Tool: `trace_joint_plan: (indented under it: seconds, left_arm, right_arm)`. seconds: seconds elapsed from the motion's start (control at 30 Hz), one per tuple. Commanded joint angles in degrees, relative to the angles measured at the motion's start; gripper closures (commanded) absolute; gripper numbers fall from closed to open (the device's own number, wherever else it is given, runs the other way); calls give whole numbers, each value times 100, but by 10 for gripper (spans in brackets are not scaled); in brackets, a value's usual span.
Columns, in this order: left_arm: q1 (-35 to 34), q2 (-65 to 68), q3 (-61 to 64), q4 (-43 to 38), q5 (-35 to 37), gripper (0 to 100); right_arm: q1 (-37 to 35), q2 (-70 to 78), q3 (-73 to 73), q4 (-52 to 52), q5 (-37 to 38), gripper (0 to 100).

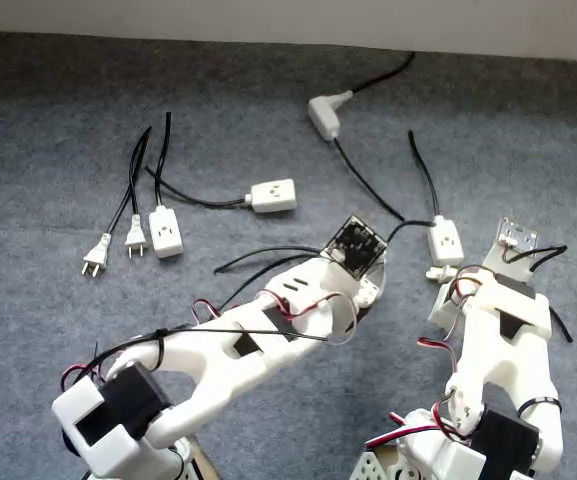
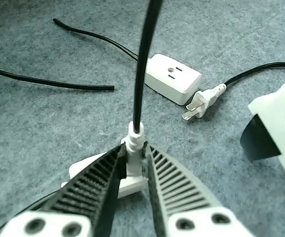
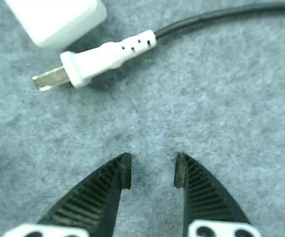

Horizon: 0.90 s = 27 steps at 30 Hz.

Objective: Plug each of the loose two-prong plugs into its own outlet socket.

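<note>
Two claws over one grey bench (image 1: 48,120). Left claw (image 2: 134,153): closed narrow on a white plug (image 2: 135,131), held upright by its moulded body. The cord (image 2: 144,59) rises straight off it, and a socket block (image 2: 83,172) sits directly under the tips. Right claw (image 3: 152,170): parted and empty, low over the bench. A loose plug (image 3: 102,54) lies flat just ahead, prongs bare, with a second socket (image 3: 53,17) beyond. Handling: plugs probably light, hard and slick; stiff cords may tug sideways. Best hold: across the body, clear of the prongs. Left arm (image 1: 238,350) and right arm (image 1: 498,350): extended forward, wrists pitched down.
</note>
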Motion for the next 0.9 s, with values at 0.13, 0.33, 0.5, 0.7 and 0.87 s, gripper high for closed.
trace_joint_plan:
  seconds: [0.13, 0.33, 0.5, 0.7, 0.87]
  left_arm:
    - [-286, -75, -347, 976, 440, 994]
    - [-286, -75, -365, 1037, 440, 994]
    - [-347, -75, -374, 1037, 440, 994]
    - [-593, -57, -444, 1037, 440, 994]
    - [-585, -57, -444, 1037, 440, 994]
  right_arm:
    - [13, 40, 13, -127, -62, 833]
    - [13, 40, 13, -127, -62, 833]
    - [4, 40, 13, -127, -62, 833]
    - [4, 40, 13, -127, -62, 833]
    - [4, 40, 13, -127, -62, 833]
